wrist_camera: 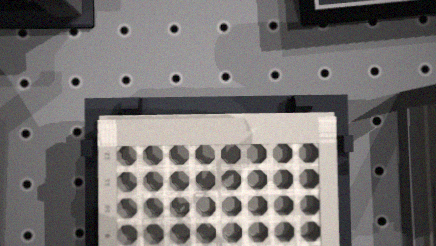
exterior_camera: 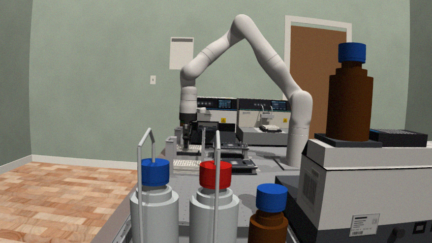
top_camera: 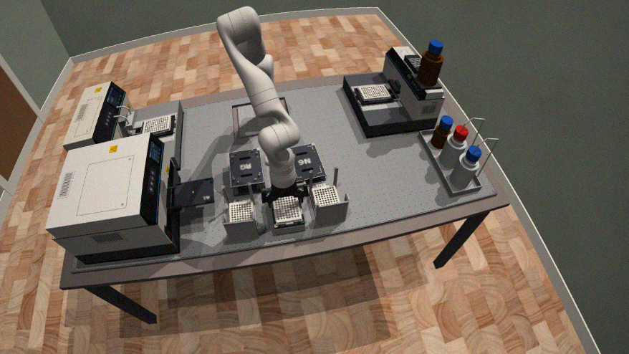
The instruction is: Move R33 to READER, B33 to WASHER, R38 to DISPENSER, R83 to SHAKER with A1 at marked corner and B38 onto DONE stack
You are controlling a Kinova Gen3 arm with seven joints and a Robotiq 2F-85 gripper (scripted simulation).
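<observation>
A white well plate [top_camera: 288, 209] sits flat on a small dark station at the table's front, between two grey stack racks. My gripper [top_camera: 284, 196] is open and empty, pointing straight down just above this plate's far end. In the wrist view the plate [wrist_camera: 217, 185] fills the lower half, square inside its dark frame; my fingers do not show there. In the exterior view the gripper [exterior_camera: 184, 142] hangs low over the station. The dark pull-out tray [top_camera: 195, 192] of the big left instrument holds no plate. Plates lie on the left back instrument [top_camera: 157, 124] and the right back instrument [top_camera: 373, 92].
The left rack [top_camera: 241, 213] and the right rack [top_camera: 327, 198] each show a white plate inside, their walls close on either side of my gripper. The nests RG [top_camera: 246, 167] and N6 [top_camera: 309, 165] stand just behind, with no plates. A bottle tray [top_camera: 457, 151] is at the far right.
</observation>
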